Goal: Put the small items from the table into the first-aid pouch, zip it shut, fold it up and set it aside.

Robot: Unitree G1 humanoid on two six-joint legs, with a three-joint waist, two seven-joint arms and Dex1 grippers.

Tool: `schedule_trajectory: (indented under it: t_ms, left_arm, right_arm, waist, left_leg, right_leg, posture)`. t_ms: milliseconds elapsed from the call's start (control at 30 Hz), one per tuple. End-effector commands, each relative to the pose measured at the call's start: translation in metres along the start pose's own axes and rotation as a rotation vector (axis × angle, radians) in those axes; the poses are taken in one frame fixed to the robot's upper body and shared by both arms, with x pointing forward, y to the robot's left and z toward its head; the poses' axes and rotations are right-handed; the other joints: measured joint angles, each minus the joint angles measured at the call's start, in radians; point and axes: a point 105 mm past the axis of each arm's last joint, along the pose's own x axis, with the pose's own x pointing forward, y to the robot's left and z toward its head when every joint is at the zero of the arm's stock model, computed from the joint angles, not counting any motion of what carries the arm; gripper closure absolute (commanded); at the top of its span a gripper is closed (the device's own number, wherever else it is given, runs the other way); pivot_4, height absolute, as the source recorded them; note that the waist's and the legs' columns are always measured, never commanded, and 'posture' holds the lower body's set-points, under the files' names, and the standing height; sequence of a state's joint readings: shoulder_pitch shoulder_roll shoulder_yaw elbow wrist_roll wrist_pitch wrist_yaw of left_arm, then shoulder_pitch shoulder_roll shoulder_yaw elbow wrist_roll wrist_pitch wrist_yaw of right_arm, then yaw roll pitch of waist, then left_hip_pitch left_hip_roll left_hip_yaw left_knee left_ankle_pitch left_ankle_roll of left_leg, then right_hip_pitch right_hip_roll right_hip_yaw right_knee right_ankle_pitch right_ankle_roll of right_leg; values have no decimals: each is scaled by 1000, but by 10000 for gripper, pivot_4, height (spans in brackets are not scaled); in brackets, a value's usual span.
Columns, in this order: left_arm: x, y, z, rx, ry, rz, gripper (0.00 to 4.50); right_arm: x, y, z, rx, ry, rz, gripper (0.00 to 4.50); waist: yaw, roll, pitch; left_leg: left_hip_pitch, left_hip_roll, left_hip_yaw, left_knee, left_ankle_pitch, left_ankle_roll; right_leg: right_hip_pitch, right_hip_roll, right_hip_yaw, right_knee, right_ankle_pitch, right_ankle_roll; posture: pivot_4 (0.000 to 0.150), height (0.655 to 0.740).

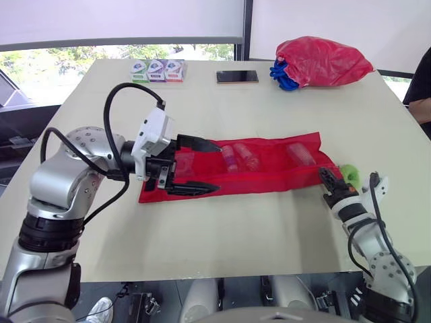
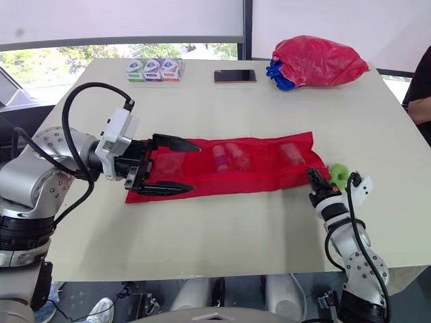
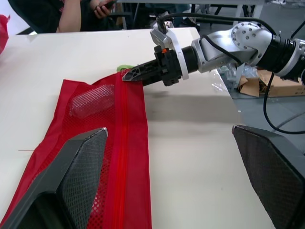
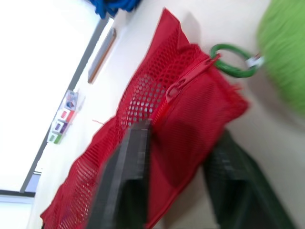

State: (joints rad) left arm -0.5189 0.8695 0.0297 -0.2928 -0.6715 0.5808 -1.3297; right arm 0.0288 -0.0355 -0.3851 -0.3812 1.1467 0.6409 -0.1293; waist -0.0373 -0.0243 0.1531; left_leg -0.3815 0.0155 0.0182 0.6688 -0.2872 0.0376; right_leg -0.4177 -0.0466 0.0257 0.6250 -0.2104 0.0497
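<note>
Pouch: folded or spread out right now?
Spread. The red mesh pouch lies full length on the table, no fold along it.

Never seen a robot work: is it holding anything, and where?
Right gripper pinches the red mesh zip pouch at its zipper-pull end; left gripper is open, holding nothing.

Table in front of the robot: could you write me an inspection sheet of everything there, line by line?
Surface: pale table, no spills seen.
Job's things: red mesh pouch laid flat, small items inside; green pompom at its right end.
Clutter: phone, three small boxes, red bag along the far edge.
Grippers: left gripper open, straddling the pouch's left end; right gripper shut on its right end.
Cables: black cable loops over the left arm.
Surroundings: window behind; person at right.
</note>
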Motion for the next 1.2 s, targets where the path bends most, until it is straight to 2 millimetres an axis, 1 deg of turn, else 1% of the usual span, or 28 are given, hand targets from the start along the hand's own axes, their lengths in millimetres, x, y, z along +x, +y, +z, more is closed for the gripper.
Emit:
schedule_trajectory:
  t_ms: [33,100,167,233,300,400,500,567,633,733,767,800,867,900,1033,1133,1200]
  left_arm:
    - [-1,3,17,65,-35,11,0]
    - [-1,5,18,67,-34,14,0]
    - [-1,8,18,68,-36,20,0]
    - [-2,10,20,64,-46,31,0]
    - [-2,12,24,54,-61,43,0]
    - [-3,14,26,51,-62,51,0]
    - [-3,15,27,50,-57,57,0]
    - [-4,16,27,53,-52,68,0]
    - [-5,17,28,55,-49,77,0]
    - [-5,16,28,54,-49,86,0]
    - [-5,16,28,53,-49,86,0]
    - [-4,14,27,53,-49,87,0]
    - [-3,12,27,53,-48,92,0]
    - [-3,12,27,52,-48,98,0]
    - [-6,11,28,51,-40,117,0]
    - [-7,10,29,50,-41,132,0]
    - [-8,8,28,46,-41,141,0]
  right_arm:
    - [-14,10,24,-66,-86,64,44807]
    - [-21,9,33,-100,-103,69,44807]
    - [-32,10,50,-151,-149,92,44807]
    - [-42,17,65,-210,-191,142,44807]
    - [-52,27,74,-288,-190,208,44807]
    - [-59,41,78,-441,-132,294,44807]
    - [-59,58,73,-587,-40,392,44807]
    - [-54,75,59,-734,63,485,44807]
    - [-50,85,44,-853,154,550,44807]
    - [-40,106,8,-957,291,676,44807]
    - [-38,109,2,-975,314,698,44807]
    - [-36,109,-14,-1027,380,738,44807]
    - [-33,102,-37,-1132,485,784,44807]
    - [-30,98,-45,-1182,524,797,44807]
    - [-20,90,-59,-1350,588,819,44807]
    - [-12,82,-57,-1480,605,811,44807]
    - [-9,83,-57,-1515,603,820,44807]
  waist:
    - [5,0,0]
    - [7,1,1]
    - [8,1,1]
    - [12,2,2]
    - [14,2,2]
    - [17,2,2]
    - [17,2,2]
    - [17,2,2]
    - [19,1,2]
    - [19,0,3]
    - [18,-1,3]
    - [20,-1,3]
    - [22,-1,4]
    - [26,-2,4]
    - [28,-4,5]
    - [27,-4,5]
    - [27,-5,5]
  left_leg:
    - [-1,0,-1,0,0,0]
    - [-1,-1,-1,0,0,0]
    - [-1,-3,-1,0,0,1]
    - [-1,-3,-1,0,0,1]
    - [-1,-4,-1,0,-1,1]
    - [0,-4,-1,0,-1,1]
    - [1,-4,0,1,-1,1]
    - [1,-4,0,1,0,1]
    - [2,-4,0,1,0,1]
    - [1,-4,-1,2,0,1]
    - [1,-4,-1,2,0,1]
    - [1,-4,-1,2,0,1]
    - [1,-4,-1,2,0,1]
    - [0,-4,-2,1,0,1]
    - [-3,-5,-4,2,-1,1]
    - [-2,-5,-3,2,-1,2]
    - [-2,-5,-3,2,-1,2]
  right_leg:
    - [0,0,0,0,0,0]
    - [0,0,0,0,0,0]
    - [0,-1,1,0,1,-1]
    - [0,-1,1,0,1,0]
    - [1,-1,2,0,0,1]
    - [1,0,2,0,0,2]
    - [1,0,2,0,0,1]
    - [2,0,2,0,0,1]
    - [2,1,2,0,0,1]
    - [3,1,1,0,0,1]
    - [3,1,2,0,0,1]
    - [2,1,2,0,0,1]
    - [2,1,1,0,0,1]
    - [2,1,1,0,0,1]
    - [2,-1,-1,-3,2,-1]
    - [2,-2,-1,-3,3,0]
    - [2,-2,-1,-3,3,0]
  posture:
    - [1500,7400]
    - [1500,7400]
    - [1500,7400]
    - [1500,7400]
    - [1500,7400]
    - [1500,7400]
    - [1500,7400]
    - [1500,7400]
    - [1500,7400]
    - [1500,7400]
    - [1500,7400]
    - [1500,7400]
    - [1500,7400]
    - [1500,7400]
    - [1500,7400]
    - [1500,7400]
    - [1500,7400]
